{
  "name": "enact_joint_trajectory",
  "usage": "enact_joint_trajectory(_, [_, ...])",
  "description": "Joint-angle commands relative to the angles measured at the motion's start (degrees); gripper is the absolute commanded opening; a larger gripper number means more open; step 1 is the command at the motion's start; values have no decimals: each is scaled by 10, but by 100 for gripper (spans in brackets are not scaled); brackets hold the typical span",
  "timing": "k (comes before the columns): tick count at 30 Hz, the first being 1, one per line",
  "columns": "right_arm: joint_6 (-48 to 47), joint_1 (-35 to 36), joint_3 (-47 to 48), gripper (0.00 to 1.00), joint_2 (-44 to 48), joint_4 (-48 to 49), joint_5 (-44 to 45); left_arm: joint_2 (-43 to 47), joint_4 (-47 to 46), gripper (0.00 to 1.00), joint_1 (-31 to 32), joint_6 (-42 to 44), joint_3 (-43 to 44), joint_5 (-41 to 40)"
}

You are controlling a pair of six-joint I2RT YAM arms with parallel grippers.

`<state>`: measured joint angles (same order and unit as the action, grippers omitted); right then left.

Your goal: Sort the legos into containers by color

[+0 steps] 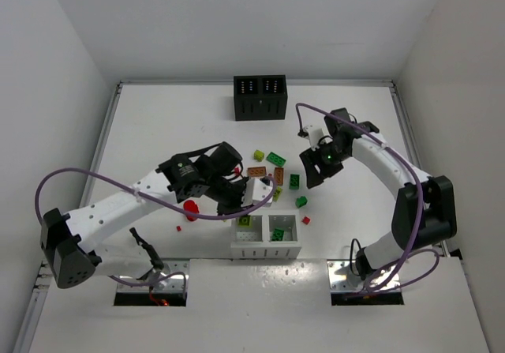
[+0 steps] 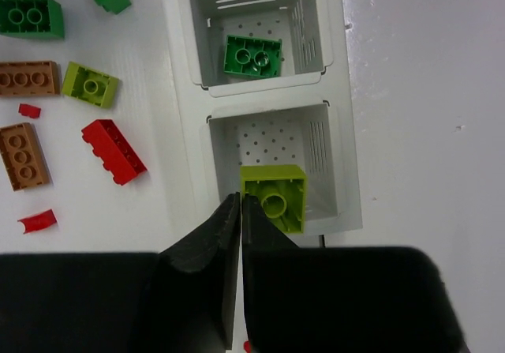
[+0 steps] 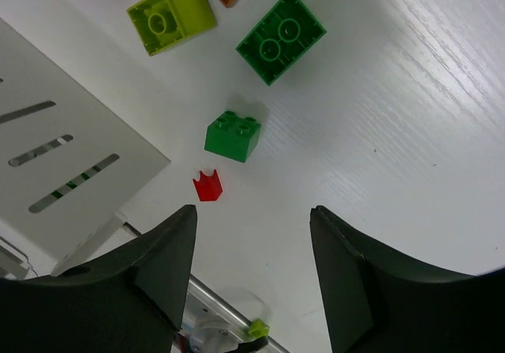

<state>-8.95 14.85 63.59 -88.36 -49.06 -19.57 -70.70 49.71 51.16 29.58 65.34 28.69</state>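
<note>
The white container [image 2: 189, 92] has a dark green lego [image 2: 252, 56] in its far compartment and a lime lego [image 2: 274, 197], hollow side up, above its near one. My left gripper [image 2: 240, 199] is shut and holds the lime lego by one wall, its tips above the near compartment. Loose legos lie left of the box: a red one [image 2: 113, 151], a lime one [image 2: 91, 84], an orange-brown one [image 2: 28, 77]. My right gripper [image 3: 252, 211] stands open above the table, short of a small dark green lego [image 3: 233, 137] and a red chip [image 3: 208, 185]. The black container [image 1: 259, 97] stands at the back.
A bigger green lego [image 3: 281, 36] and a lime one [image 3: 171, 15] lie beyond the right gripper, with the white container's slotted side [image 3: 63, 148] to its left. In the top view the white container [image 1: 266, 249] sits near the front edge, between the two arms.
</note>
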Motion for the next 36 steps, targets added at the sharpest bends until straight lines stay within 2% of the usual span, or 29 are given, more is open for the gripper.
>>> enact_joint_trajectory(1, [-63, 3, -4, 60, -2, -9, -28, -5, -13, 12, 11, 19, 19, -1])
enact_joint_trajectory(4, [-77, 10, -15, 61, -2, -9, -40, -15, -13, 22, 11, 25, 19, -1])
enact_joint_trajectory(5, [-84, 10, -22, 61, -2, -9, -40, -15, -13, 31, 11, 25, 19, -1])
enact_joint_trajectory(7, [-100, 10, -22, 63, -8, -9, -47, -15, -13, 40, 11, 25, 19, -8])
enact_joint_trajectory(8, [-107, 10, -27, 63, -8, -9, -47, -15, -18, 47, 11, 20, 19, -8])
enact_joint_trajectory(9, [-117, 16, -27, 63, -8, -9, -52, -15, -18, 49, 11, 20, 19, -16])
enact_joint_trajectory(14, [-210, 36, -58, 63, 5, 11, -59, 9, -59, 52, -32, -15, 44, -16])
enact_joint_trajectory(17, [-250, 50, -71, 62, 5, 23, -70, 20, -102, 53, -88, -45, 54, -1])
enact_joint_trajectory(21, [-313, 65, -76, 62, -20, 44, -76, -1, -102, 56, -168, -66, 84, 32])
enact_joint_trajectory(25, [-333, 82, -87, 62, -44, 81, -62, -9, -94, 70, -235, -95, 103, 51])
enact_joint_trajectory(31, [-346, 87, -93, 62, -76, 116, -45, -9, -94, 71, -297, -122, 109, 71])
enact_joint_trajectory(36, [-346, 93, -93, 62, -103, 135, -40, -9, -94, 71, -323, -122, 103, 81])
